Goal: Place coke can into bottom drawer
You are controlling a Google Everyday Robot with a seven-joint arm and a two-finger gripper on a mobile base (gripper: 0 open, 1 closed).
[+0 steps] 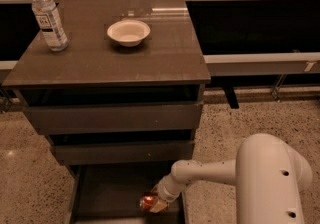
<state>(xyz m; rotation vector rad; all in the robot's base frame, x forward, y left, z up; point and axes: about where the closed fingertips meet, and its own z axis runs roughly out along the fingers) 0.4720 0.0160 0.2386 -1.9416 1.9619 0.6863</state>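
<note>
Smooth pale plastic gripper (157, 202), low over the matt dark bottom drawer (112, 192), grips the shiny metal coke can (147, 202); the bottle (48, 19) is clear glossy plastic.

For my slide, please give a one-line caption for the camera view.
The gripper holds the coke can over the open bottom drawer; bowl and water bottle stand on the cabinet.
</note>
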